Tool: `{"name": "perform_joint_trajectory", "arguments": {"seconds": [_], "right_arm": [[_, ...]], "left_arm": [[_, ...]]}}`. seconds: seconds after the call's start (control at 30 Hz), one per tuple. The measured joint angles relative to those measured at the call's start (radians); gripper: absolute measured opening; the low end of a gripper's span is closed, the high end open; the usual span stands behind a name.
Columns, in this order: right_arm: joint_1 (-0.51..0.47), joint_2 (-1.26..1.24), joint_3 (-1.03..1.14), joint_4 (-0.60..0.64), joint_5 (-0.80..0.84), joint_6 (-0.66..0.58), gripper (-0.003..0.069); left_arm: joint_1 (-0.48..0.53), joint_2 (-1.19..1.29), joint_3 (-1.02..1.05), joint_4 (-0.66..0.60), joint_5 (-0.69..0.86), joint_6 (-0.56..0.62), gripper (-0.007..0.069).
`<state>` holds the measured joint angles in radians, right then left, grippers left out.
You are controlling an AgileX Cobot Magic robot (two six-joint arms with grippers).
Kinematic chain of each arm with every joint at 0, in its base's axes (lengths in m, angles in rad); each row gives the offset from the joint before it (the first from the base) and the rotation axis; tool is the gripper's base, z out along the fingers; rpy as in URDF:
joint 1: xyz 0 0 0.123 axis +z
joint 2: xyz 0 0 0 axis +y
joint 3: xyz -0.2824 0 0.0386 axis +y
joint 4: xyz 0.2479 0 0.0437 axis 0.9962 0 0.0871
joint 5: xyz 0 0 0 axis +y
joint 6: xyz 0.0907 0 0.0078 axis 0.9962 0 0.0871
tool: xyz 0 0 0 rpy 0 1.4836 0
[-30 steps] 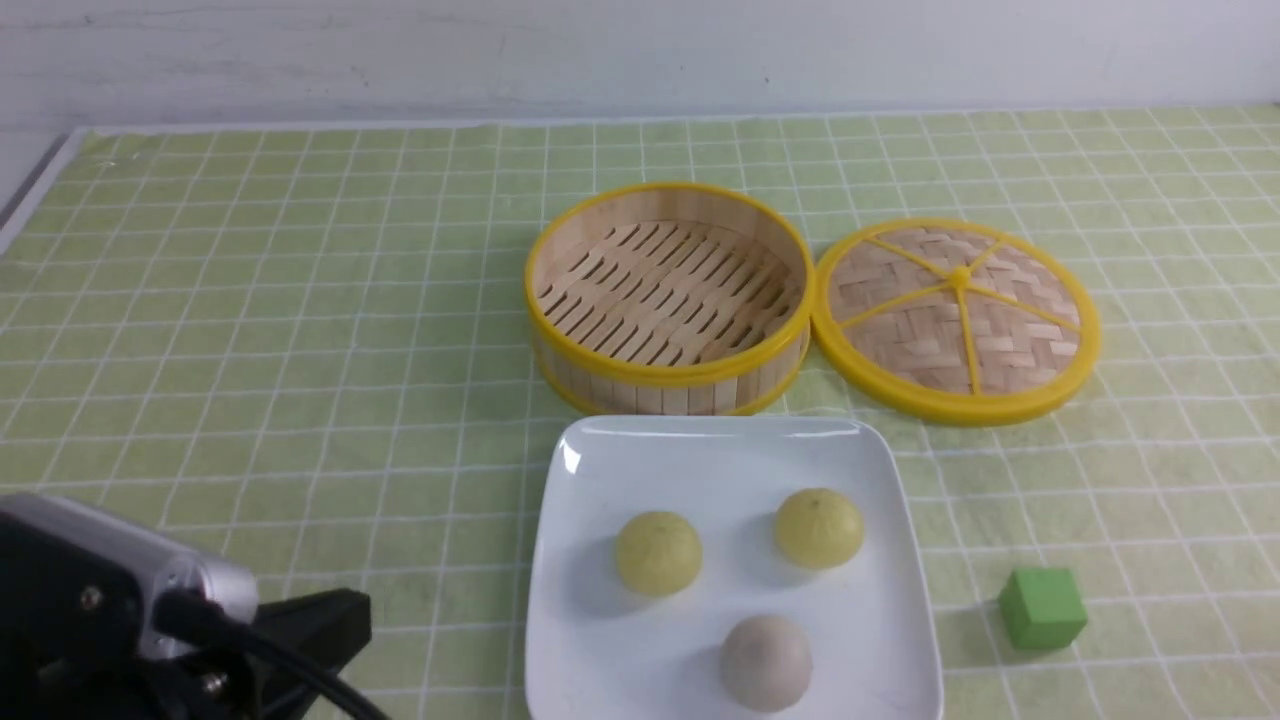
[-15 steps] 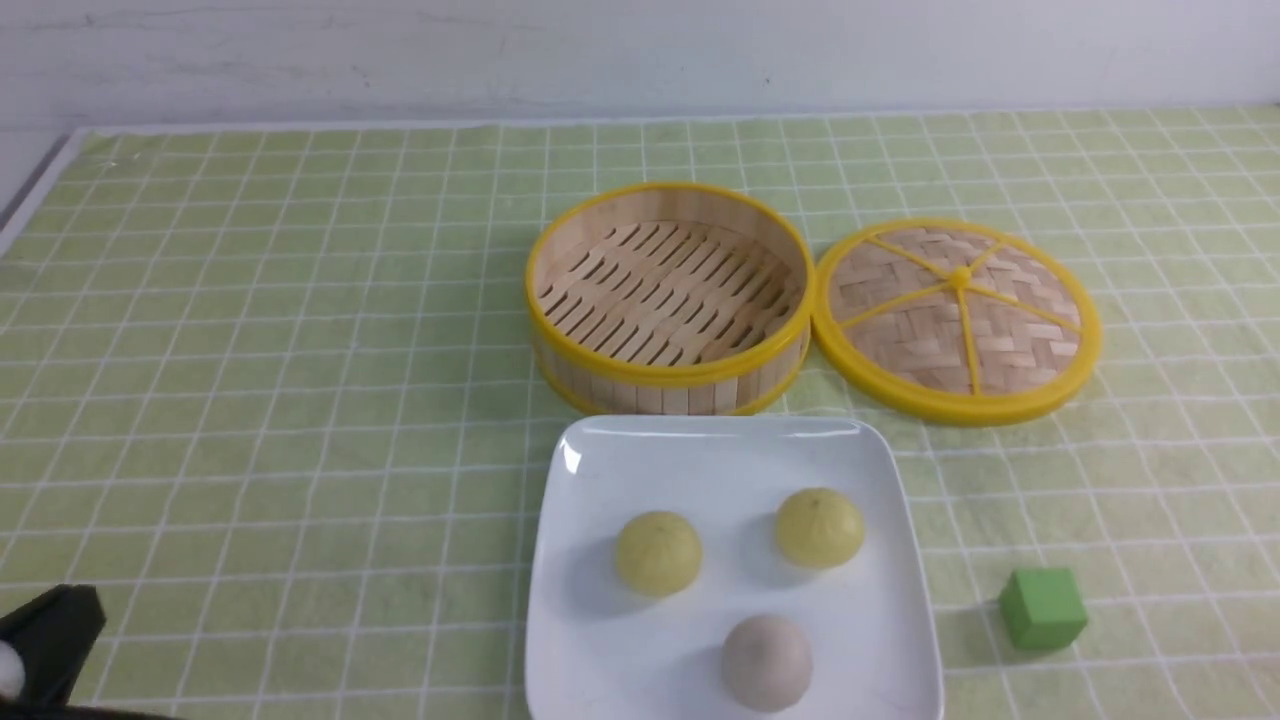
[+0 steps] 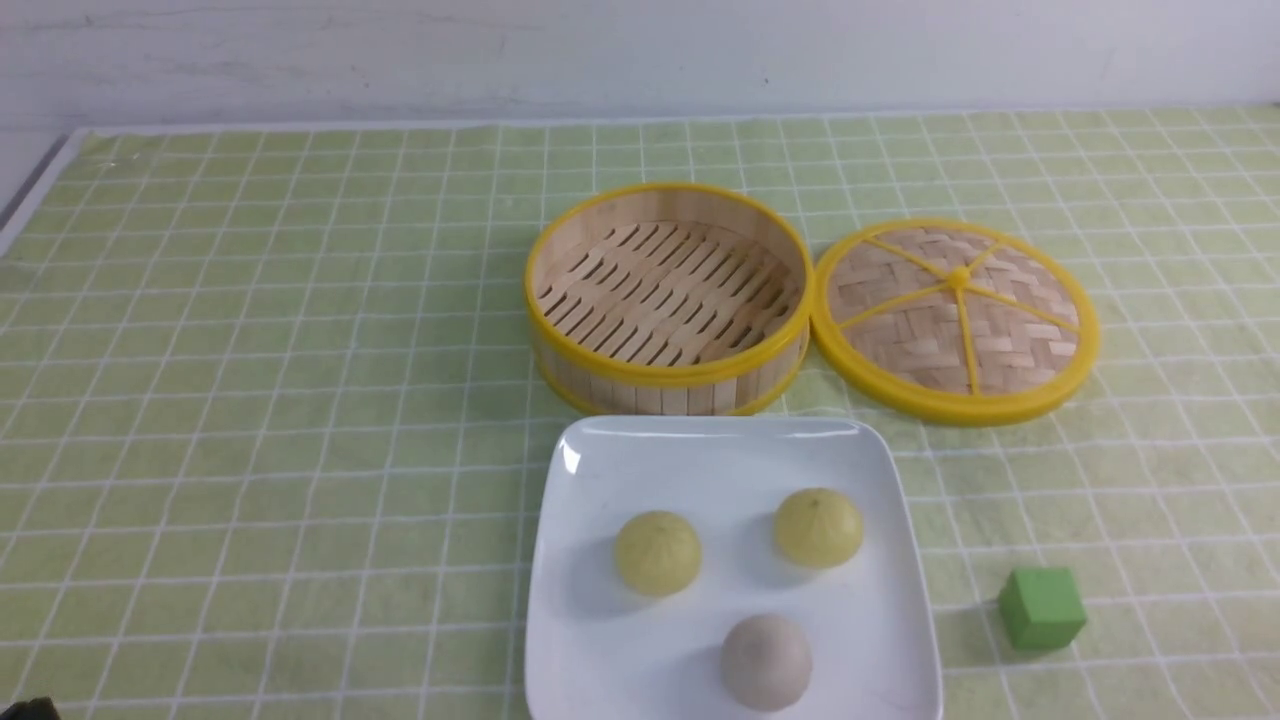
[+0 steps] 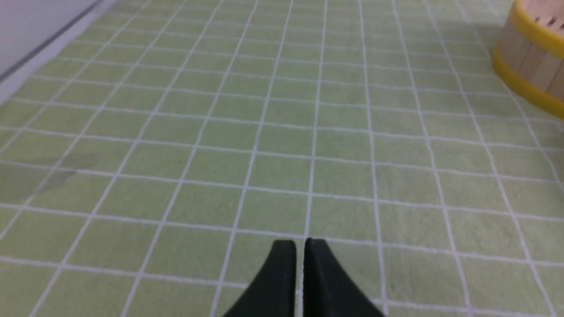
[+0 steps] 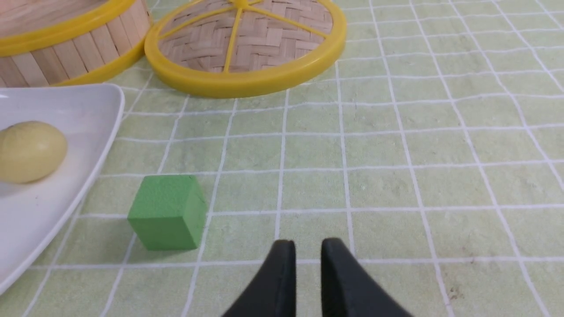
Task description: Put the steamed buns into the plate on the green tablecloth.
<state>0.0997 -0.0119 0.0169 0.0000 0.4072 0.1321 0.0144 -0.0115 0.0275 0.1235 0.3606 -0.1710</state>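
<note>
Three steamed buns lie on the white square plate (image 3: 720, 432) on the green tablecloth (image 3: 300, 350): two pale yellow ones (image 3: 657, 553) (image 3: 818, 527) and a greyish one (image 3: 766, 661). The right wrist view catches one yellow bun (image 5: 31, 151) on the plate's corner (image 5: 90, 112). My left gripper (image 4: 299, 246) hovers over bare cloth left of the plate, fingers almost touching, nothing between them. Over cloth right of the plate, my right gripper (image 5: 308, 247) has its fingers a small gap apart and empty. Neither gripper shows in the front view.
An empty bamboo steamer (image 3: 668, 298) with a yellow rim stands behind the plate, its woven lid (image 3: 957, 318) lying to its right. A green cube (image 3: 1042, 607) sits on the cloth right of the plate, close to my right gripper (image 5: 167, 212).
My left arm has pulled back out of the front view at the lower left. The buns, plate, steamer and cube have not moved.
</note>
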Motion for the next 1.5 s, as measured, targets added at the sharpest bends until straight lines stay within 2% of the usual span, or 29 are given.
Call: {"name": "perform_joint_trajectory", "arguments": {"seconds": [1.5], "right_arm": [[0.0, 0.0, 0.0, 0.0, 0.0, 0.0, 0.0153]], "left_arm": [[0.0, 0.0, -0.001, 0.003, 0.009, -0.001, 0.009]]}}
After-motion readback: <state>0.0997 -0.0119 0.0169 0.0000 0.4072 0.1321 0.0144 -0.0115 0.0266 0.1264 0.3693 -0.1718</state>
